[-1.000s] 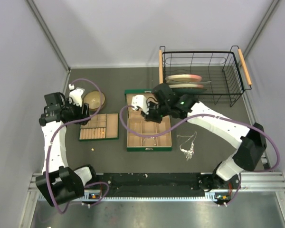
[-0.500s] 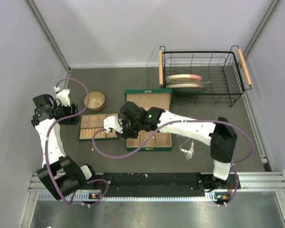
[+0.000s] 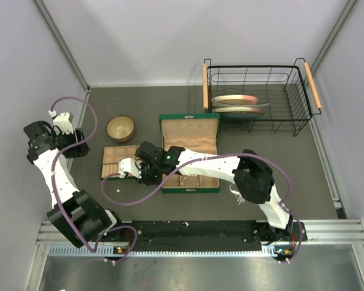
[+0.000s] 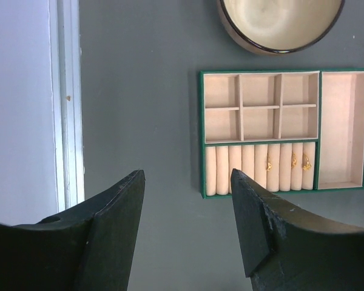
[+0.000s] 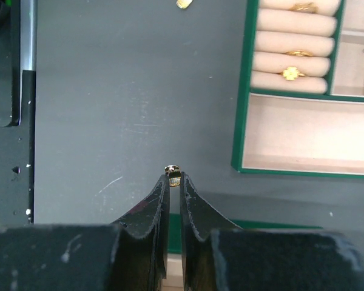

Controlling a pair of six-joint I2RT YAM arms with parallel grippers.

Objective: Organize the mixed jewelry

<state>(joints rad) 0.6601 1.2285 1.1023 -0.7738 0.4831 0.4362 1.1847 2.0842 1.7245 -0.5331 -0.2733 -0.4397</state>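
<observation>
**Pinching, poised to place**

The right hand [image 5: 173, 180], nearly shut, pinches a tiny gold piece [image 5: 173, 173], perhaps a ring, over the dark worktop [image 5: 109, 121] near the green tray [image 5: 245, 91] with beige rolls, likely its slot. The left hand [image 4: 187, 182] hangs wide, empty.

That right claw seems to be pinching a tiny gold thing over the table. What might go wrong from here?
The right gripper holds the gold piece only at its very tips, so it might slip out onto the dark table. The ring rolls in the green tray already carry rings; pushing another piece in could dislodge one. A loose gold bit lies nearby and could get swept aside.
</observation>
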